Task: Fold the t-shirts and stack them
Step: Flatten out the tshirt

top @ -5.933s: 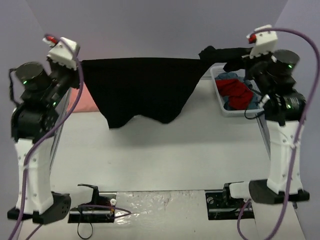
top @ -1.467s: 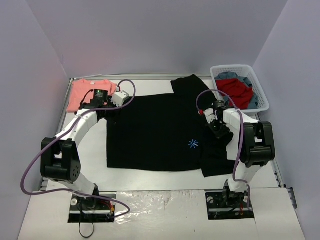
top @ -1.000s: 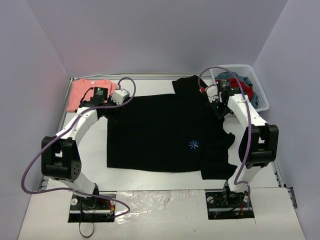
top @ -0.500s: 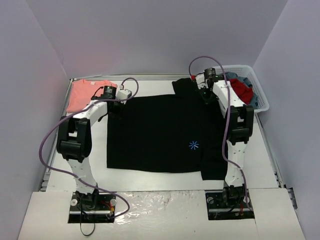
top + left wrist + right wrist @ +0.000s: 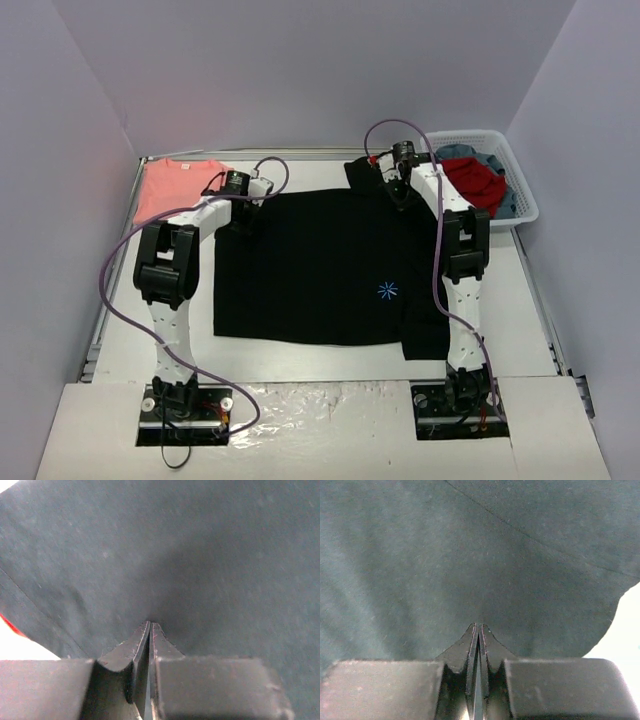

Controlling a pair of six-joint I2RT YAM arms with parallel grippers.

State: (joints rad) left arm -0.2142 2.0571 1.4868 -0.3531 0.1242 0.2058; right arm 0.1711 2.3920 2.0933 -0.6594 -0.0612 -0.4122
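- L claw (image 5: pixel 151 625) & R claw (image 5: pixel 478 626): both pressed together, tips down on black tee (image 5: pixel 330 270) at its far edge.
- Black tee flat mid-table; pink tee (image 5: pixel 170 185) far left.
- My worry: closed tips drag cloth and bunch it; near-right hem is rucked, so the fold could go crooked.

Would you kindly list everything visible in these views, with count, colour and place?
black t-shirt: one, black, spread flat mid-table
starburst print: one, blue, on the black t-shirt, near right part
pink t-shirt: one, salmon-pink, far left corner
basket: one, white, far right corner
red cloth: one, red, in the basket
blue cloth: blue, in the basket, count unclear
table: one, white
left gripper: black, shut, tips at the black t-shirt's far left edge
right gripper: black, shut, tips at its far right edge
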